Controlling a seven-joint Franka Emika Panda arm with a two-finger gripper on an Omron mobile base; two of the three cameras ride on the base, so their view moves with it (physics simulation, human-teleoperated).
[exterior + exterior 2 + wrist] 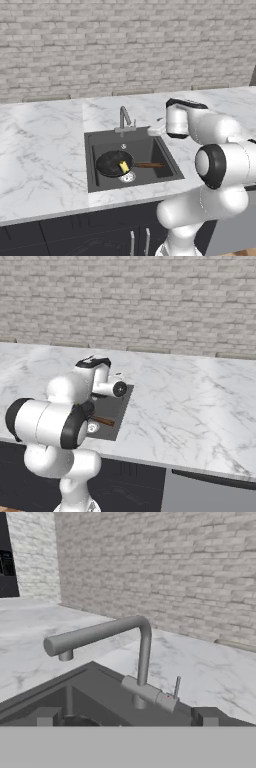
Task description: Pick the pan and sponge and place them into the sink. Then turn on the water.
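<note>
The black pan (111, 161) lies in the dark sink (161, 152), its wooden handle (149, 164) pointing right. On the pan's right side rests the yellow sponge (123, 165). The grey faucet (124, 119) stands at the sink's back rim, and no water shows at its spout. My gripper (151, 129) hovers over the sink's back right corner, level with the faucet. In the hand view the faucet (142, 657) is close ahead, its thin lever (176, 687) upright to the right of its base. My gripper (126, 718) is open, its tips far apart with nothing between them.
White marble counter (45, 155) spreads to both sides of the sink, with a grey brick wall (125, 45) behind. In the right base view my arm hides most of the sink (120, 403); the pan handle (103, 421) peeks out.
</note>
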